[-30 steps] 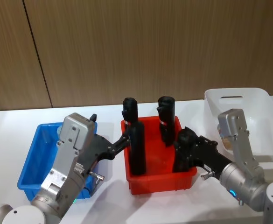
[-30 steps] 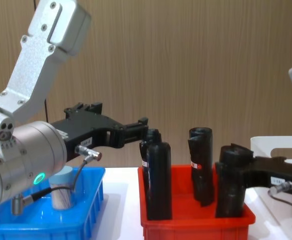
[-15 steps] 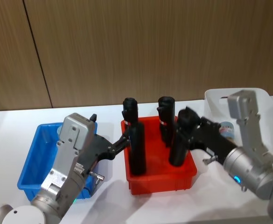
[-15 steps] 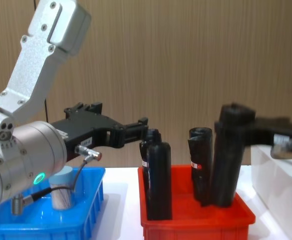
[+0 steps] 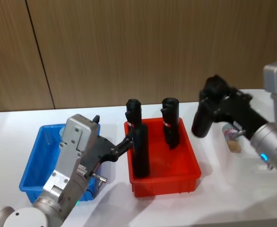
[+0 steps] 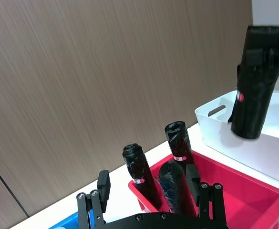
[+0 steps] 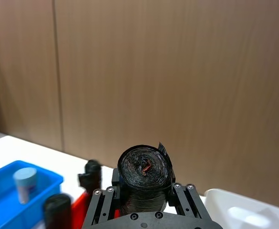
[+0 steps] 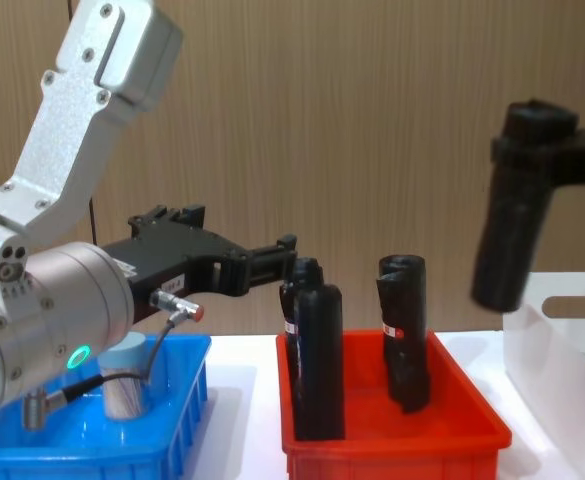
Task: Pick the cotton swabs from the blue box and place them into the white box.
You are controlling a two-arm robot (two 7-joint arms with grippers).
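Starting nearest, at lower left of the head view: left gripper [image 5: 127, 142], over the gap between the blue box [image 5: 31, 168] and the red bin [image 5: 185, 177], its fingers [image 8: 284, 245] wide open with nothing between them, tips close by a black roll.

Blue box, lower left on the white table [image 5: 233, 198]: one tub of cotton swabs [image 8: 125, 378] stands upright inside, pale blue lid on top, seen low at left in the chest view and again at lower left of the right wrist view [image 7: 25, 183].

Red bin, centre of the table: three upright black rolls in the head view, two nearer the left wall, one towards the far right corner. The left wrist view shows three rolls standing there.

Right gripper [image 8: 562, 160], upper right of the chest view, raised well above the table: fingers closed on a lifted black roll [image 8: 517, 205], which hangs tilted, its lower end above the rim of the white box [image 8: 562, 340].

White box, right of the red bin: a small tub [image 5: 231, 133] shows there in the head view, just beside the right arm.

Wood-panelled wall [image 5: 129, 47] behind.
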